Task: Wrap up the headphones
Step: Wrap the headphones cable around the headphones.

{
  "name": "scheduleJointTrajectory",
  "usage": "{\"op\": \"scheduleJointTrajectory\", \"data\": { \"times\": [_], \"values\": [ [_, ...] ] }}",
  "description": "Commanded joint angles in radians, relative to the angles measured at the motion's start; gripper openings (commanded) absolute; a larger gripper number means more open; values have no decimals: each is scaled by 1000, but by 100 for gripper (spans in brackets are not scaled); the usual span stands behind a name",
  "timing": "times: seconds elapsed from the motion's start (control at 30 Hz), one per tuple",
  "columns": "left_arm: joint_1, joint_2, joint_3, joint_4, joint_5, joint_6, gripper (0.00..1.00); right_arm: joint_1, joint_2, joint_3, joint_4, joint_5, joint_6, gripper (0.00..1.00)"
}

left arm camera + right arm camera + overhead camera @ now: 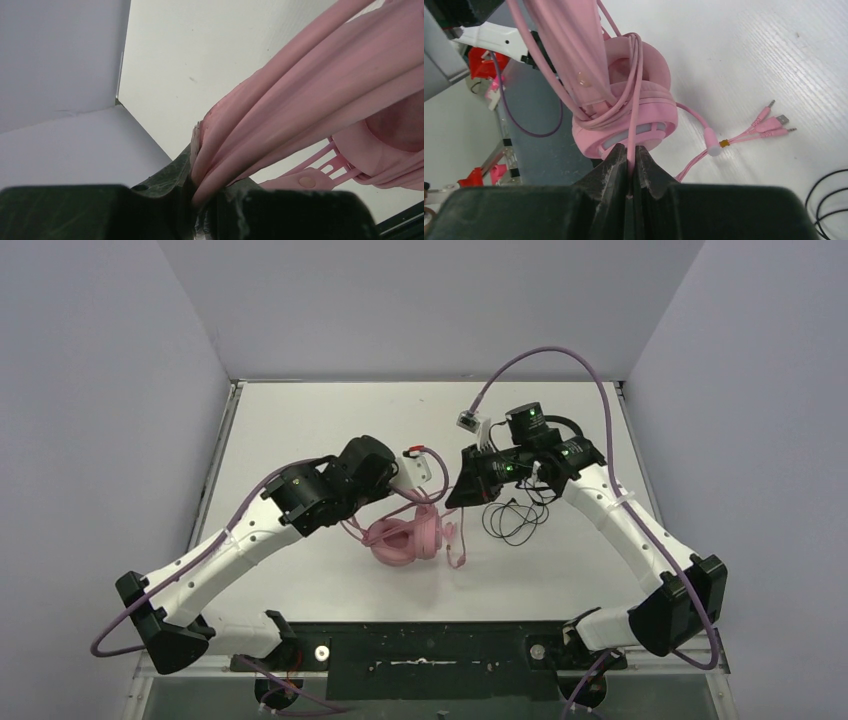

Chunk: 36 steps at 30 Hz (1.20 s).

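Between the two pincers, just off the middle of the desk (300, 420), sit the pink headphones (405, 538), and we're mid-wrap on this pair. Left pincer (197, 175) is clamped narrow on the headband (300, 95), with the ear cups (639, 85) out beyond its fingers. Right pincer (630, 167) is pinched tight on the pink cable (631, 130), right at the cups and almost touching the nearer one.

Several loops already lie round the headband and over the cups, so my read is the winding is well along but not finished. A loose tail hangs in front of the right pincer's tip and ends in the plugs (774, 121) lying on the desk. Next move, I'd judge, calls for the right pincer to carry its strand one more turn round the band while the left holds firm. It needs enough tension that the loops don't slide off, then the tail gets tucked.

Hard to make out: whether the left fingers grip the band alone or cable strands with it, and whether the cups rest on the desk or hang just clear. Only a black cable (515, 520) shows beside the right pincer. The black headset it belongs to is hidden behind that arm.
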Motion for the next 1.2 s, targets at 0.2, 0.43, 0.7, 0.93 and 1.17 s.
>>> {"op": "scheduleJointTrajectory", "data": {
  "times": [0.2,0.43,0.7,0.93,1.17],
  "values": [
    [79,73,74,-69,-109,-91,0,-15,-70,-123,493,-145,497,0],
    [97,121,110,-61,-127,-129,0,-3,-69,-181,639,-131,645,1],
    [141,210,195,-81,-154,-257,0,46,-46,-235,812,-29,864,12],
    [213,308,327,-137,-111,-425,0,119,-44,-294,1023,171,952,17],
    [251,311,405,-128,2,-528,0,195,5,-331,1108,318,909,15]
  ]
}}
